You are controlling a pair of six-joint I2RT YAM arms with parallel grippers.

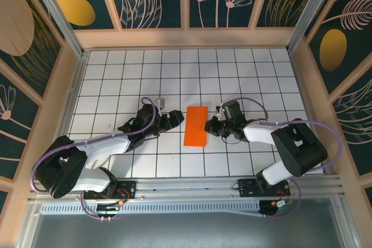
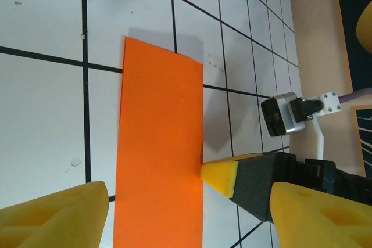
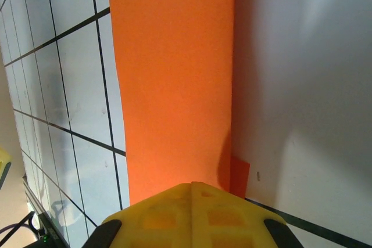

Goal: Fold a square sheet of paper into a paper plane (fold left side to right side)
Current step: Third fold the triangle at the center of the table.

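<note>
The square sheet of paper [image 1: 196, 126] lies folded into a narrow rectangle at the centre of the gridded table [image 1: 116, 79], with its long axis running 12 to 6 o'clock. My right gripper [image 1: 208, 126] is closed, tips touching the right long edge, paper at its 9 o'clock. I cannot tell whether that edge is nipped. My left gripper [image 1: 172, 118] stands jaws apart, just beside the left edge, paper at its 3 o'clock. The right arm is nearer.

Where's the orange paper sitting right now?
In the top view the folded orange paper lies flat mid-table, between the open left gripper and the shut right gripper, whose tips meet its right edge.
</note>
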